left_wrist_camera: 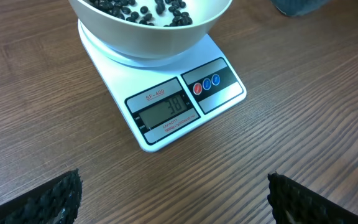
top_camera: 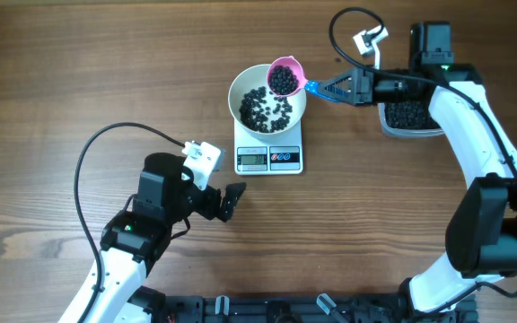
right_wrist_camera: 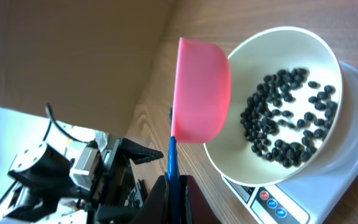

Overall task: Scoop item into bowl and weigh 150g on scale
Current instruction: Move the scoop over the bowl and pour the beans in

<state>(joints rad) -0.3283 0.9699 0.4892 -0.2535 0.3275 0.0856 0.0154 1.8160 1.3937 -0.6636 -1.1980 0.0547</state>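
Black beans (top_camera: 266, 108) lie in three lots: several dozen loose in the one white bowl (top_camera: 234, 106), a heap filling the one pink scoop (top_camera: 284, 79), and a mass in the one clear tub (top_camera: 408, 117) toward the table's (top_camera: 79, 63) right edge. The bowl stands on the single white scale (top_camera: 268, 159), mid-table toward the far edge; its display shows digits beginning 38, the rest not legible. The scoop hangs over the bowl's far right rim. Two grippers appear. The right gripper (top_camera: 328, 89) has its jaws clamped together on the scoop's blue handle. The left gripper (top_camera: 232, 202) sits nearer the table's near edge, just left of the scale's front, jaws wide apart with nothing between them, its camera facing the scale.
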